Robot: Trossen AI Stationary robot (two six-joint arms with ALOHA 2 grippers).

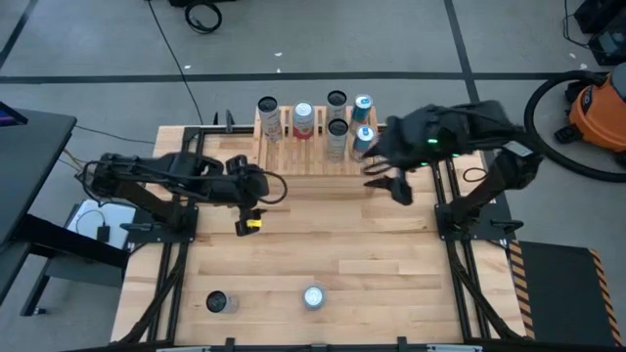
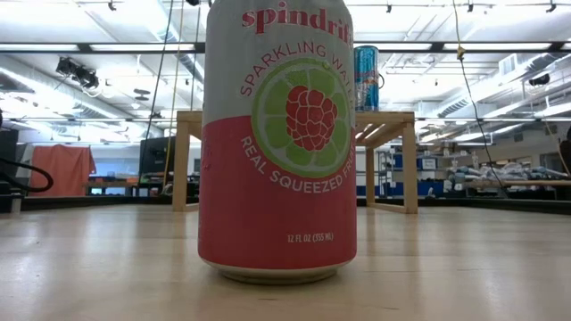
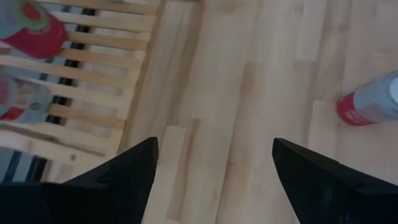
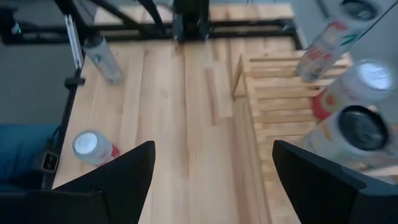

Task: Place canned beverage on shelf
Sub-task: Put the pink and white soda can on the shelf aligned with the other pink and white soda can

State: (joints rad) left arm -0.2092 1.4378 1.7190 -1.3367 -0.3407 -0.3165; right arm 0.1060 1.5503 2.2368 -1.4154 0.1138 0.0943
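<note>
Probably a robotics lab: beyond the wooden table (image 2: pixel 464 267), open ceiling with strip lights, cluttered benches; beside it an orange shop vacuum (image 1: pixel 599 110).

The pale slatted-wood shelf (image 1: pixel 315 147) holds six upright cans, just beside the open right gripper (image 1: pixel 387 182).

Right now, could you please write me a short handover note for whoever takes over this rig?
Left hand: open and empty, over the table in front of the shelf.
Right hand: open and empty, by the shelf's right end.
Done: six cans stand on the shelf, among them a blue can at the back right.
Left: two cans wait at the table's near edge, a pink-and-grey can and a dark-topped can. Neither is held.
</note>
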